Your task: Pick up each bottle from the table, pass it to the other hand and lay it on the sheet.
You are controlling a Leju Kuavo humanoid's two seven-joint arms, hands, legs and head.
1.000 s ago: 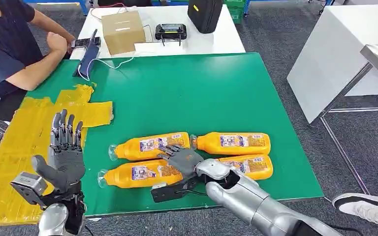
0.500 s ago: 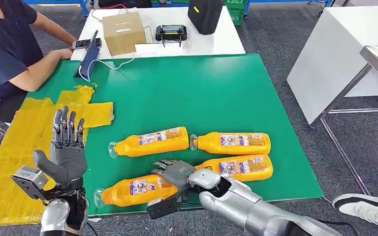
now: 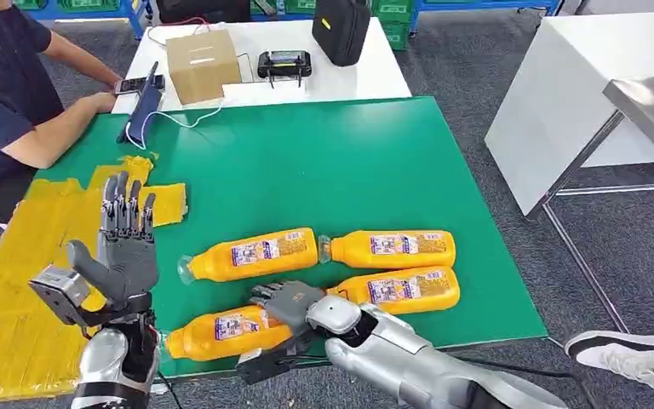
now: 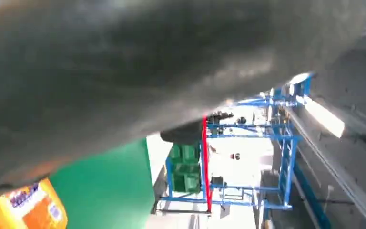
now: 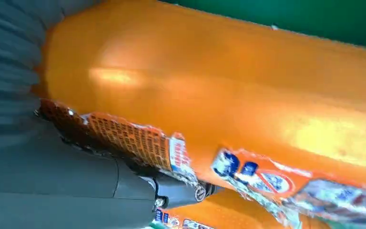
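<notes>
Gripping, from the head view: right hand (image 3: 294, 305) closed around nearest orange plastic bottle (image 3: 221, 331) at green table (image 3: 324, 162) edge; left hand (image 3: 123, 247) raised, fingers spread, beside yellow sheet (image 3: 17, 315). Right wrist view: bottle against palm. Pickup step; handover next.

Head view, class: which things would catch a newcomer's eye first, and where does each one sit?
Four orange bottles lie on their sides near the front edge of the green table; the right robot hand grips the nearest bottle. The left robot hand is raised with its fingers apart, above the yellow sheet on the table's left side.
</notes>
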